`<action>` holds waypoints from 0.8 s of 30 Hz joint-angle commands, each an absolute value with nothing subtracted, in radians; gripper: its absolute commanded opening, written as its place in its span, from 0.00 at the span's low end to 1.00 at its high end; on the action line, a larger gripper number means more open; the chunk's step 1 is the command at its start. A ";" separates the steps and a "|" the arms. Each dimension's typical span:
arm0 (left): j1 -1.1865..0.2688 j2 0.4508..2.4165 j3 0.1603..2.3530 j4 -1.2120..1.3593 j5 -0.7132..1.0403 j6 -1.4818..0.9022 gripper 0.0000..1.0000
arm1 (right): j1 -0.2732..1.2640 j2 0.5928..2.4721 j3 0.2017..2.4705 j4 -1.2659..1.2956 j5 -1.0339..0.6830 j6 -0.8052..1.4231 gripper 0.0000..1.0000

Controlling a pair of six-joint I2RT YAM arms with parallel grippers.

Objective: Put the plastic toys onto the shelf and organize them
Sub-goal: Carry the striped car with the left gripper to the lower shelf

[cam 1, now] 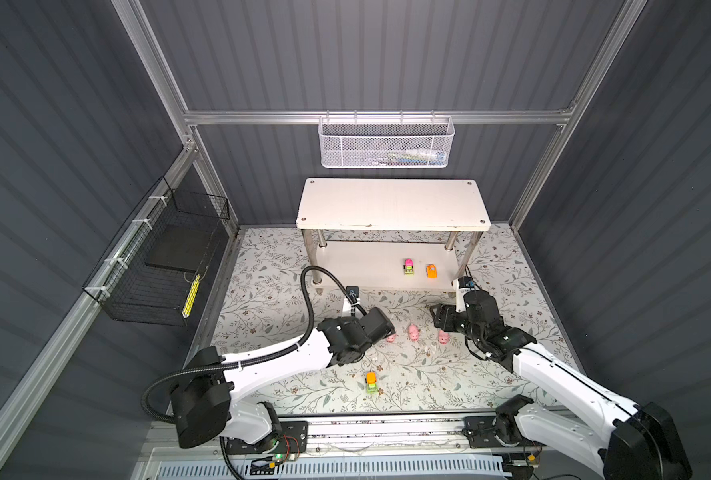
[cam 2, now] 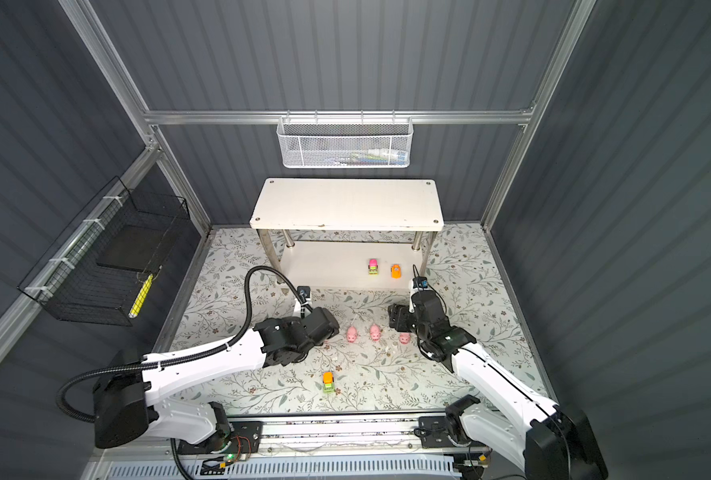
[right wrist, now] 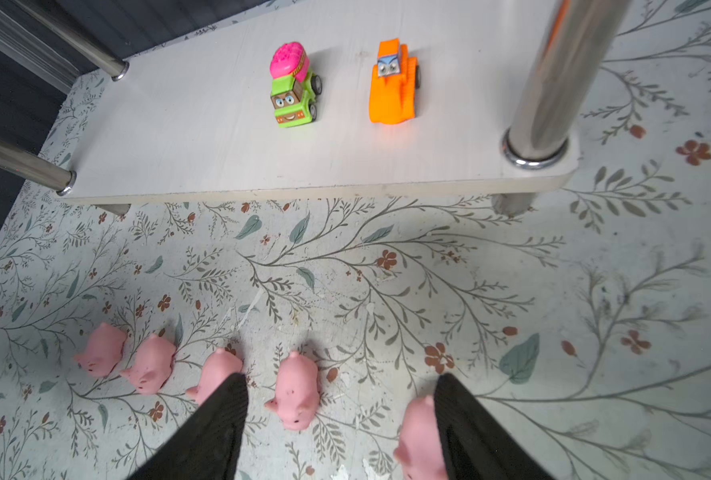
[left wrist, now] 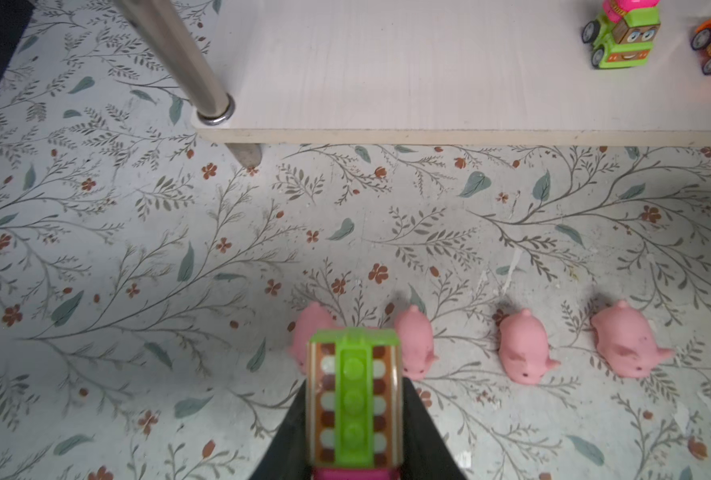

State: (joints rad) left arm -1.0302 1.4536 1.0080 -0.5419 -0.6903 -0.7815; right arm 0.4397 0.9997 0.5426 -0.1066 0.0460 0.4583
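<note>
Your left gripper is clamped across the flanks of a small green plastic toy vehicle with brown striped sides and a pink end. Its length points at twelve o'clock toward the shelf, a hold that, I judge, suits sliding it straight onto a board. Your right gripper has its jaws apart and grips nothing. In the wrist view one small pink rubbery pig figure lies between its fingers and a second pig is just beside one finger. How high it hangs above them I cannot tell.

Nearest you, at six o'clock on the floral-patterned mat, a small orange-topped, green-bodied toy truck sits alone. Around the mat's centre the five pigs lie in a line running nine to three o'clock, all off the shelf.

At twelve o'clock stands the white two-tier rack with shiny metal posts. Its lower board carries a pink-drummed green mixer truck and an orange plastic bulldozer. They are parked side by side toward the three o'clock end, faces to the front edge. That looks deliberate, since it leaves the nine o'clock stretch bare for the held vehicle. Nothing shows on the upper board.

At nine o'clock, on the side wall, a black wire basket holds a dark flat slab and a yellow strip. Farthest back, a white mesh basket hangs on the rail at twelve o'clock, holding flat colourful things too blurred to name.
</note>
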 commanded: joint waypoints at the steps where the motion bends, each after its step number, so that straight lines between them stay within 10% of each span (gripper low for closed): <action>1: -0.982 1.524 1.054 -0.356 -0.618 -0.603 0.32 | 0.422 0.955 0.548 -0.157 0.086 0.436 0.73; 24: -0.793 1.949 1.402 -0.144 -0.452 -0.357 0.31 | 0.340 0.928 0.536 -0.180 0.090 0.426 0.73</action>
State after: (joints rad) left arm -0.8066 1.9213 1.3750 -0.1722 -0.4831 -0.3943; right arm 0.3466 0.9230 0.5358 -0.1707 0.0929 0.4400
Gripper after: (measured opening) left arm 0.318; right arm 0.732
